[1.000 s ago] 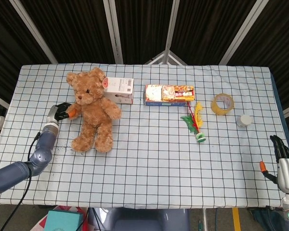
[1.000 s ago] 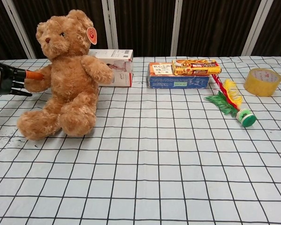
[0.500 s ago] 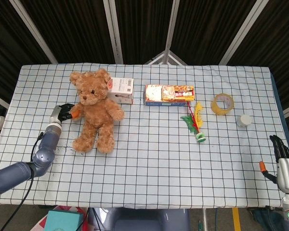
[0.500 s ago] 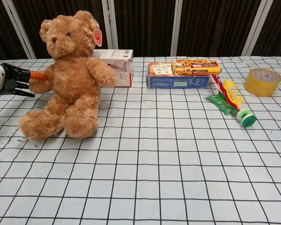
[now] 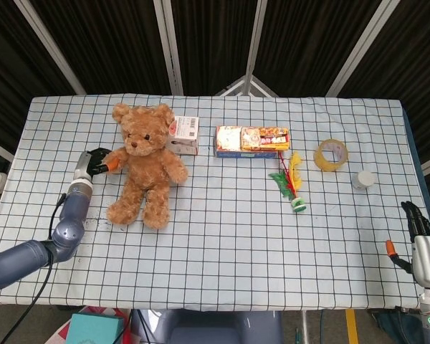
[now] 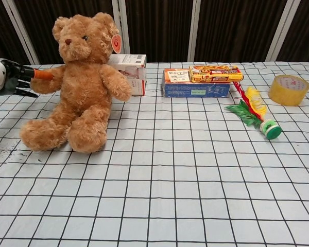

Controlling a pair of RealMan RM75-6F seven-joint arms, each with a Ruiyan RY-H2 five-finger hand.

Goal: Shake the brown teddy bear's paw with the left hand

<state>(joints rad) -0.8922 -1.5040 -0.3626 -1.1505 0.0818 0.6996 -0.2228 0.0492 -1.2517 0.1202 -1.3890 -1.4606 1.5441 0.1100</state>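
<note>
Hanging at the near right corner beyond the table edge, the right hand [image 5: 424, 251] holds nothing, its dark fingers [image 5: 416, 218] straight and slightly apart. Farther in, on the left of the checked tablecloth [image 5: 222, 236], the brown teddy bear [image 5: 145, 165] sits upright with legs toward the near edge, and the left hand [image 5: 93, 163] grips its outstretched paw [image 6: 50, 85], fingers closed around it. Behind the bear stands a white box [image 5: 186, 134], with a snack box [image 5: 251, 141], a feathered shuttlecock [image 5: 292, 183], a tape roll [image 5: 331, 155] and a small white cap [image 5: 363, 179] to the right.
</note>
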